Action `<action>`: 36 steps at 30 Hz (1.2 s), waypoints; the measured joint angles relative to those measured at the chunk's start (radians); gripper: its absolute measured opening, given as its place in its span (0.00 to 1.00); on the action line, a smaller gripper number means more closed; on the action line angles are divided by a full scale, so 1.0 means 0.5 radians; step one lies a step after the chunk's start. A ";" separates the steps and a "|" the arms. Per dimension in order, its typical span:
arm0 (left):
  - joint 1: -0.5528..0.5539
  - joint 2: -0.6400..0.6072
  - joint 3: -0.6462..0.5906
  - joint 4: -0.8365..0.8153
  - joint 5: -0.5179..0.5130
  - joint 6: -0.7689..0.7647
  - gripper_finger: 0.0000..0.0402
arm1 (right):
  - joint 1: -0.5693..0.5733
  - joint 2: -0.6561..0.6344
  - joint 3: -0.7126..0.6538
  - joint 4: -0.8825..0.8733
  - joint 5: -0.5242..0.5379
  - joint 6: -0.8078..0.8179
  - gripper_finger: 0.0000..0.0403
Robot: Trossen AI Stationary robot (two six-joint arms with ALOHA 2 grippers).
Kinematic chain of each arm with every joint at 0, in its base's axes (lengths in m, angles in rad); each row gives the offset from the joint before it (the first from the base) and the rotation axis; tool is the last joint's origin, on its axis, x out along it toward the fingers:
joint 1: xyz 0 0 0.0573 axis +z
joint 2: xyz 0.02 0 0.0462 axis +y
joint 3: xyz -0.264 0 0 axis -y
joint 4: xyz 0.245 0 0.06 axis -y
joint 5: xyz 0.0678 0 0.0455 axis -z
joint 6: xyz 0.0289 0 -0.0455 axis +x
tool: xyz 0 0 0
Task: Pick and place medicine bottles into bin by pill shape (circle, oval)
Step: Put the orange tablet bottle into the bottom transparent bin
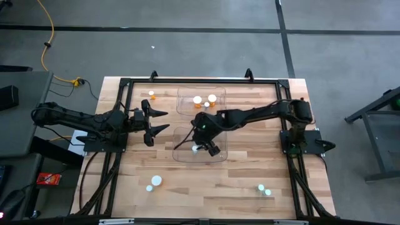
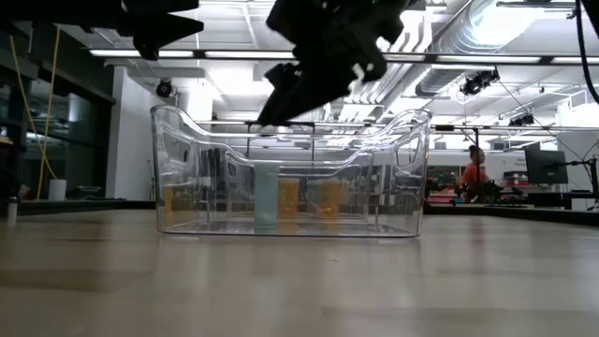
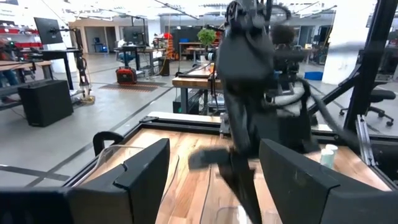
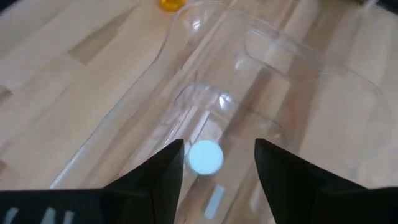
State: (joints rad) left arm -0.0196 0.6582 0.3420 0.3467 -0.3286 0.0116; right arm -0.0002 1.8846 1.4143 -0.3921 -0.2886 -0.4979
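Observation:
A pale teal medicine bottle [image 4: 205, 157] stands upright on the floor of the near clear bin [image 1: 181, 156], also seen as the bottle [image 2: 267, 197] in the low view. My right gripper [image 4: 217, 163] hangs open above it, its fingertips [image 2: 278, 108] above the bin's rim [image 2: 281, 126], touching nothing. The far clear bin [image 1: 186, 94] holds a few orange, white-capped bottles [image 1: 205, 100]. My left gripper [image 1: 159, 121] waits open and level, left of the bins.
Loose bottles stand on the wood: an orange one [image 1: 152, 95] at the far left, two pale ones [image 1: 154, 182] near the front left, two more [image 1: 264, 189] near the front right. A black frame [image 1: 125, 84] edges the table. A person [image 2: 473, 173] is in the room beyond.

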 joint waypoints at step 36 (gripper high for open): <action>0.000 0.000 -0.001 -0.011 -0.068 0.052 0.59 | -0.026 -1.555 -1.778 2.147 0.730 0.772 0.34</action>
State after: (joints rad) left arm -0.0196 0.6582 0.3416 0.3410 -0.3626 0.0376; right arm -0.0132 1.1071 0.5251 0.6811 0.0765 -0.1120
